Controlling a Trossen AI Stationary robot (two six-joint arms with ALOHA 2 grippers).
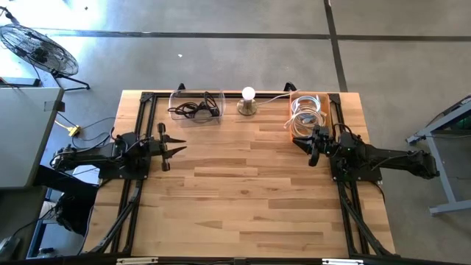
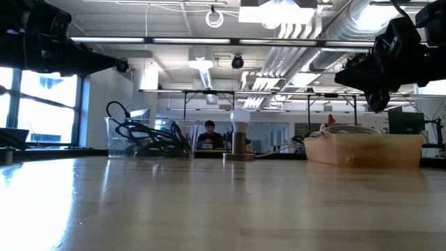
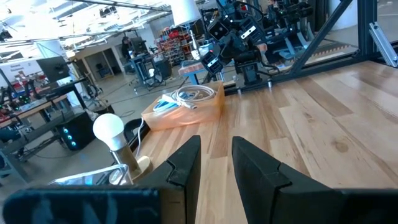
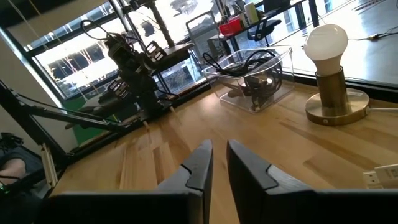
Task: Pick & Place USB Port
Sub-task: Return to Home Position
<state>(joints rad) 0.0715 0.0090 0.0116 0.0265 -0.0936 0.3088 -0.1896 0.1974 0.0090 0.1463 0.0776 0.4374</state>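
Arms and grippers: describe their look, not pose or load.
The left arm and right arm are black, built of blocky jointed segments. The left gripper and right gripper each end in two flat dark fingers tapering to angled tips. No markings legible.

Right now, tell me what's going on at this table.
Nothing is being handled. The left gripper and the right gripper both hover empty over the wooden table, fingers slightly apart, each at its own side. At the far edge, black cables lie in the transparent bin, and a white cable and a blue cable lie in the orange bin. A bulb lamp stands between the bins.
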